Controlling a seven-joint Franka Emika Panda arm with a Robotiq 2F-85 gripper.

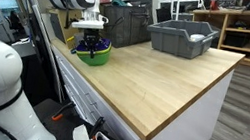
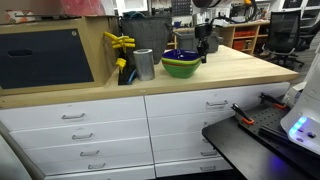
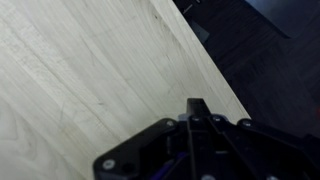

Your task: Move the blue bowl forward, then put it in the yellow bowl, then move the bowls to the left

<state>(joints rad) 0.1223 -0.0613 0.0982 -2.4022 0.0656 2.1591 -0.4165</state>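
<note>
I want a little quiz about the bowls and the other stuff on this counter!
1. True or false: the blue bowl sits inside the yellow bowl.
2. Pick one. What stands next to the bowls in an exterior view?
A. a metal cup
B. a red kettle
C. a teddy bear
3. Fill the gap: the grey bin rests on the wooden ____.

Key: 1 true. 2 A. 3 counter.
</note>
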